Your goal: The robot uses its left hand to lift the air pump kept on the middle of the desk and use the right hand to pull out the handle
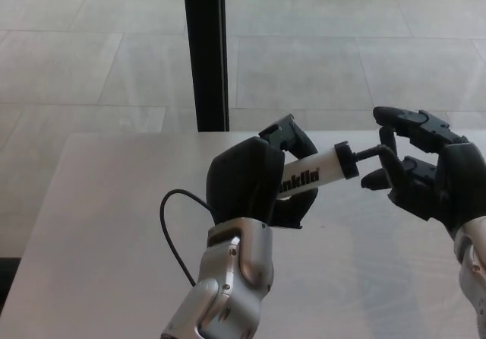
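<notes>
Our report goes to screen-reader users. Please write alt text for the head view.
The robot's left hand holds a white air pump tilted above a pale desk, while its right hand meets the pump's black handle. A black post and tiled floor lie behind.

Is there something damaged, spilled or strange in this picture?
Nothing stands out. The left hand holds the air pump tilted above the desk, and the right hand is at its handle.
</notes>
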`<state>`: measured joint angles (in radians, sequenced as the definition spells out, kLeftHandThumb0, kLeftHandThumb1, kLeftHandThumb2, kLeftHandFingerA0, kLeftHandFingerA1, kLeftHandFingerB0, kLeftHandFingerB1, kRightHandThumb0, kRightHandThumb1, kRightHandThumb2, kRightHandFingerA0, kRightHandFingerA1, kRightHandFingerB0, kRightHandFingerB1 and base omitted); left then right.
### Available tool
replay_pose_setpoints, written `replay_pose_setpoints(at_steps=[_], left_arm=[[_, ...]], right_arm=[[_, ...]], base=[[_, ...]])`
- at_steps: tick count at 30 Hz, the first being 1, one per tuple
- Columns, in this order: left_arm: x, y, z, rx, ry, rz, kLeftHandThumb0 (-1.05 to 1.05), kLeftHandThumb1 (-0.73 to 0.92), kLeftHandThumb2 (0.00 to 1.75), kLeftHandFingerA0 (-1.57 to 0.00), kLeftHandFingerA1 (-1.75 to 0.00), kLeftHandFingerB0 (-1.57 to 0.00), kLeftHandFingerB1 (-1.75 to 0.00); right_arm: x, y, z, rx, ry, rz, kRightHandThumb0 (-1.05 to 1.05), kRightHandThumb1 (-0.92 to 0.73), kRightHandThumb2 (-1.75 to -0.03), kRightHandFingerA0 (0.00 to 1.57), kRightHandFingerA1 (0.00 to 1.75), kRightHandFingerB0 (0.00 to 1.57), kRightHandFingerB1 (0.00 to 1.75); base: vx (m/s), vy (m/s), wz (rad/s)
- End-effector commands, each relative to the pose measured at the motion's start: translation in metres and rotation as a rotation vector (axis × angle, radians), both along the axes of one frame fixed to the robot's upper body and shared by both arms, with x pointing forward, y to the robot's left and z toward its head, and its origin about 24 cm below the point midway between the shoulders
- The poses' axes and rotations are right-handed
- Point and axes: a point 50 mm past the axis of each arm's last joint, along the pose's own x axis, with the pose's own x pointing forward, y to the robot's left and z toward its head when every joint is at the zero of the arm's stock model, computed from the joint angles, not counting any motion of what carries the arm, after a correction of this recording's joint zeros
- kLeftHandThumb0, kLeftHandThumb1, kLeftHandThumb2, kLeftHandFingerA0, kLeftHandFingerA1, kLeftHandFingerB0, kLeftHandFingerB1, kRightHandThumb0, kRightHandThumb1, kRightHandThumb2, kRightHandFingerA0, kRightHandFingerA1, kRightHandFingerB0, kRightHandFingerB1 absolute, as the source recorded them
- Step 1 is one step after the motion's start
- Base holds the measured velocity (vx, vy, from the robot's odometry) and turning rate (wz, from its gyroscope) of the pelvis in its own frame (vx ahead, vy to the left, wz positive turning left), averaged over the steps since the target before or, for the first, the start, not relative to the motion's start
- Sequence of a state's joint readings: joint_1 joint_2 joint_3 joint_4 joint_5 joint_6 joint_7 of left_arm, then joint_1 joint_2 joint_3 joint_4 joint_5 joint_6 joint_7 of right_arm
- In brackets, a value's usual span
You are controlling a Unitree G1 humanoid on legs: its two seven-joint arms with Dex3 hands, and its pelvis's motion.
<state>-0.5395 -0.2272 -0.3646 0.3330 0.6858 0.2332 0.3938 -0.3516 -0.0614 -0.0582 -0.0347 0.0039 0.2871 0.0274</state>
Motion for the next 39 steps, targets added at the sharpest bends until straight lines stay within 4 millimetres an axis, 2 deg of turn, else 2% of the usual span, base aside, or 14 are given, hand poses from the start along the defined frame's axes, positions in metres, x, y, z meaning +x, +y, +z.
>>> replay_pose_setpoints(at_steps=[1,5,6,8,12,14,16,19,21,22,28,29,31,39], left_arm=[[0.003,0.005,-0.002,0.039,0.022,0.013,-0.09,0.45,1.20,-0.93,-1.75,-0.81,-1.53],[0.002,0.006,-0.006,0.083,0.017,0.008,-0.12,0.48,1.19,-0.96,-1.75,-0.82,-1.49],[0.002,0.006,-0.007,0.101,0.013,0.009,-0.18,0.48,1.15,-1.27,-1.43,-0.98,-1.23],[0.001,0.007,-0.009,0.117,0.014,0.008,-0.19,0.48,1.16,-1.28,-1.44,-0.99,-1.24],[0.001,0.007,-0.011,0.122,0.008,0.005,-0.18,0.47,1.16,-1.27,-1.44,-1.01,-1.26],[0.001,0.007,-0.011,0.129,0.008,0.005,-0.12,0.48,1.20,-0.97,-1.75,-0.81,-1.51],[0.001,0.006,-0.010,0.125,-0.006,0.000,-0.21,0.49,1.15,-1.28,-1.45,-1.01,-1.27],[0.001,0.006,-0.008,0.126,-0.009,-0.003,-0.20,0.49,1.14,-1.27,-1.44,-1.00,-1.27],[0.001,0.005,-0.007,0.130,-0.015,-0.003,-0.13,0.49,1.17,-0.99,-1.75,-0.79,-1.53],[0.001,0.005,-0.007,0.129,-0.020,-0.002,-0.21,0.48,1.15,-1.27,-1.45,-0.98,-1.25],[0.003,0.005,-0.005,0.132,-0.012,-0.006,-0.23,0.49,1.15,-1.26,-1.45,-0.95,-1.24],[0.004,0.005,-0.004,0.130,-0.008,-0.006,-0.22,0.48,1.17,-1.27,-1.45,-0.95,-1.24],[0.004,0.007,-0.004,0.131,-0.004,0.002,-0.24,0.48,1.16,-1.26,-1.44,-0.95,-1.23],[0.007,0.010,-0.002,0.133,-0.002,0.005,-0.16,0.50,1.16,-0.96,-1.75,-0.80,-1.49]], right_arm=[[0.001,-0.005,0.019,-0.008,-0.175,-0.043,-0.35,-0.72,-0.62,0.96,1.26,0.51,0.43],[0.002,-0.009,0.029,0.024,-0.226,-0.055,-0.28,-0.75,-0.63,0.94,1.33,0.56,0.47],[0.002,-0.009,0.031,0.024,-0.237,-0.057,-0.25,-0.77,-0.65,0.92,1.39,0.58,0.49],[0.002,-0.013,0.035,0.025,-0.260,-0.033,-0.19,-0.85,-0.66,0.93,1.51,0.65,0.57],[0.001,-0.015,0.037,0.013,-0.256,-0.017,-0.20,-0.82,-0.70,0.94,1.57,0.69,0.61],[0.002,-0.016,0.036,-0.028,-0.246,-0.017,-0.18,-0.79,-0.67,0.98,1.51,0.77,0.61],[0.000,-0.015,0.032,-0.081,-0.230,-0.001,-0.15,-0.76,-0.74,0.95,1.50,0.78,0.65],[-0.001,-0.014,0.029,-0.095,-0.211,0.014,-0.11,-0.76,-0.78,0.95,1.51,0.79,0.67],[-0.001,-0.014,0.026,-0.099,-0.197,0.039,-0.09,-0.77,-0.77,0.95,1.54,0.80,0.68],[-0.002,-0.013,0.024,-0.117,-0.189,0.049,-0.10,-0.77,-0.75,0.94,1.55,0.80,0.66],[-0.002,-0.012,0.016,-0.146,-0.128,0.087,-0.16,-0.77,-0.70,0.92,1.61,0.67,0.57],[-0.002,-0.012,0.015,-0.138,-0.119,0.090,-0.24,-0.59,-0.98,1.19,1.33,0.59,0.68],[-0.002,-0.015,0.012,-0.166,-0.088,0.102,-0.27,-0.74,-0.62,0.95,1.61,0.51,0.46],[-0.008,-0.032,0.002,-0.252,-0.031,0.180,-0.43,-0.56,-0.78,0.94,1.40,0.17,0.41]], base=[[0.00,0.000,0.00],[0.00,0.000,0.00],[0.00,0.000,0.00],[0.00,0.000,0.00],[0.00,0.000,0.00],[0.00,0.000,0.00],[0.00,0.000,0.00],[0.00,0.000,0.00],[0.00,0.000,0.00],[0.00,0.000,0.00],[0.00,0.000,0.00],[0.00,0.000,0.00],[0.00,0.000,0.00],[0.00,0.000,0.00]])
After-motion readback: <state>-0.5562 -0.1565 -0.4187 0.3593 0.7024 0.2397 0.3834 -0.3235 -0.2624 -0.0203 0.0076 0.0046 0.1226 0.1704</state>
